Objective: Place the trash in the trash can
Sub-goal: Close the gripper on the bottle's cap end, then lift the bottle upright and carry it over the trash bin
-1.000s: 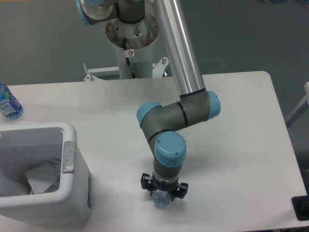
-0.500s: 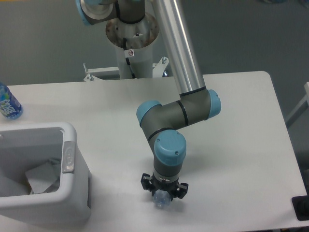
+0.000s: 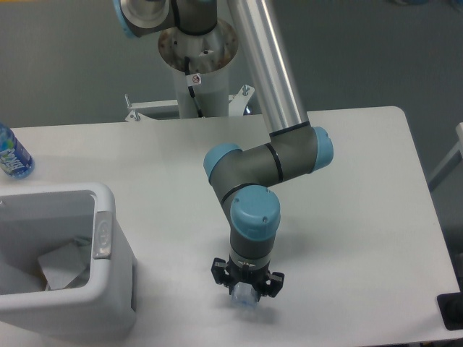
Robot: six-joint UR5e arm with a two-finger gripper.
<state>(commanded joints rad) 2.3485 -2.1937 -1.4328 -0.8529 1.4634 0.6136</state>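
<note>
Gripper (image 3: 247,292) pointing straight down near the table's front edge, and a clear, bluish bottle (image 3: 245,298) sits right between its fingers. They look closed on it, though the wrist hides most of the contact. Only the bottle's end shows beneath the gripper, so I can't tell which way its long axis runs.

Now the key relation: the trash can (image 3: 108,289) stands well off toward the picture's left, its opening facing up, with the gripper and bottle out past its right wall. A crumpled white wrapper (image 3: 64,264) already lies inside. To my eye, the carry needs enough lift to clear that thick rim with the grey button (image 3: 102,236).

Bare table (image 3: 362,217) lies between, nothing blocking. A blue-labelled water bottle (image 3: 12,155) stands far back at the left edge, out of the way.
</note>
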